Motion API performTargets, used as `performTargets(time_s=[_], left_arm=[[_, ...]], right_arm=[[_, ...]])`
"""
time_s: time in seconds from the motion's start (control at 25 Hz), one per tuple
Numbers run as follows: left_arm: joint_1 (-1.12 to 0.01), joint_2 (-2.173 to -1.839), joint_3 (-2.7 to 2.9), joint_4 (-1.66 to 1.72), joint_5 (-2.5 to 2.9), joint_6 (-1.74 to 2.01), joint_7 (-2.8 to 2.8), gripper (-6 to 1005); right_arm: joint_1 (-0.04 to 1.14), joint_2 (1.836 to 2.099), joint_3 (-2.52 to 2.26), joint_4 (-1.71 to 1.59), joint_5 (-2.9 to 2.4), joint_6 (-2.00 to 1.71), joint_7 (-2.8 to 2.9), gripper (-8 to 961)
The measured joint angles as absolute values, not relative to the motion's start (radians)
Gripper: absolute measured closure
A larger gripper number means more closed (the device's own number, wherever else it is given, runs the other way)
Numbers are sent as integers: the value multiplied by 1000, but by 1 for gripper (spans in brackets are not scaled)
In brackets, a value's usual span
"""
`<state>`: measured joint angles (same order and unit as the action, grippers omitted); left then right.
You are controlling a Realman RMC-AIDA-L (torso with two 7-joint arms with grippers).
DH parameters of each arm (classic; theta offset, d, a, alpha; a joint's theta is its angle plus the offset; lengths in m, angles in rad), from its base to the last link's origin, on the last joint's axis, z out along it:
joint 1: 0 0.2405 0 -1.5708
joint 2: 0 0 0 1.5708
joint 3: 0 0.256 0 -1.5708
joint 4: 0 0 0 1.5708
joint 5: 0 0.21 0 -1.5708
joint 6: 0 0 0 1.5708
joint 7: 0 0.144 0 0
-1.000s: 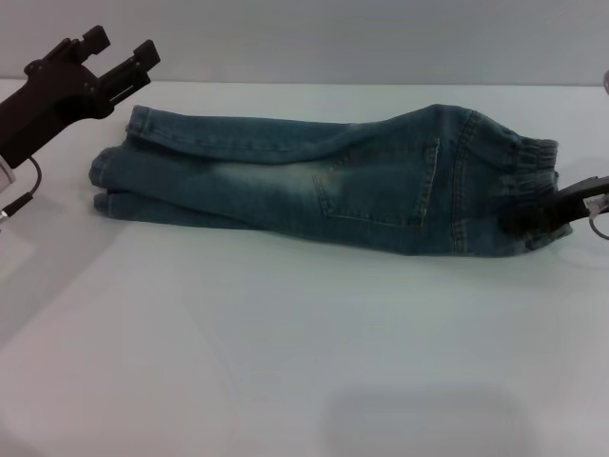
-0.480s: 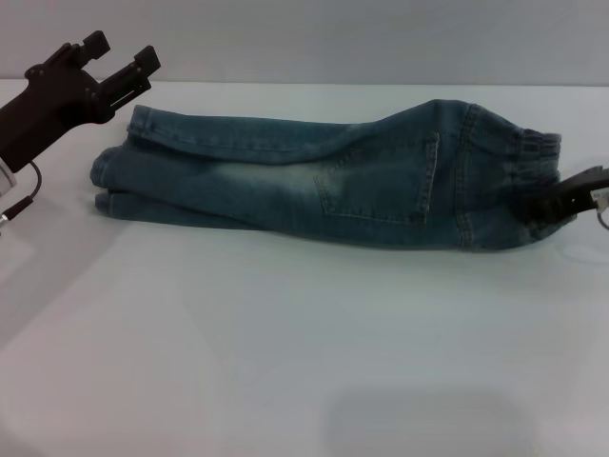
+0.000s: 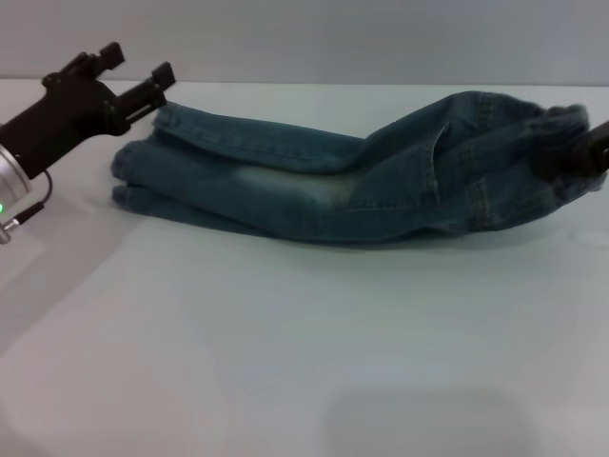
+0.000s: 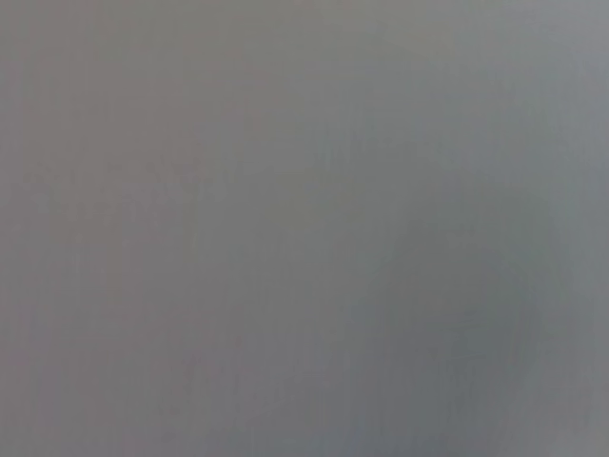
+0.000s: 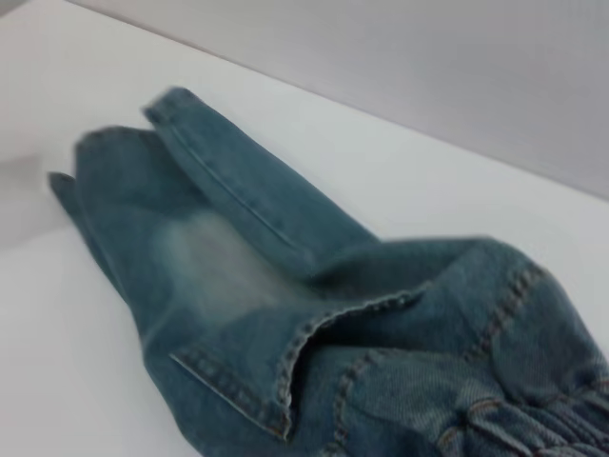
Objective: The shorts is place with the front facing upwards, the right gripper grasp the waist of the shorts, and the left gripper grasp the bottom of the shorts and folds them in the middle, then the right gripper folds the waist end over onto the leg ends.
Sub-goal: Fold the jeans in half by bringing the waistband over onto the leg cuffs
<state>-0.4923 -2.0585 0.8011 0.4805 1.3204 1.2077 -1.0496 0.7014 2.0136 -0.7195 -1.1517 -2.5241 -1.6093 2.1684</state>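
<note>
The blue denim shorts lie folded lengthwise across the white table. Their elastic waist is lifted off the table at the far right, and my right gripper is shut on it at the edge of the head view. The leg ends rest on the table at the left. My left gripper hangs open just above and beside those leg ends, holding nothing. The right wrist view shows the shorts from the waist end, with the back pocket edge bulging up. The left wrist view shows only blank grey.
The white table's far edge runs behind the shorts, with a grey wall beyond it. A cable hangs from the left arm near the table's left side.
My right gripper has lifted the waist end up off the table, and the shorts have slid a little to the right. The left gripper has shifted slightly right, staying open.
</note>
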Motion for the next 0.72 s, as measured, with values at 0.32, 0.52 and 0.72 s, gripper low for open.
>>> performTargets(time_s=[0.32, 0.52, 0.72], left_arm=[[-552, -2071, 873, 429, 1312, 1160, -1009, 170], [-634, -2071, 876, 316, 1311, 1091, -918, 170], [-678, -2071, 882, 230, 1311, 1044, -855, 170]], right_arm=[[747, 1997, -685, -1258, -2510, -1780, 2200, 870], [764, 1990, -665, -1305, -2473, -1875, 2229, 871], [768, 1989, -664, -1394, -2437, -1953, 2280, 870]])
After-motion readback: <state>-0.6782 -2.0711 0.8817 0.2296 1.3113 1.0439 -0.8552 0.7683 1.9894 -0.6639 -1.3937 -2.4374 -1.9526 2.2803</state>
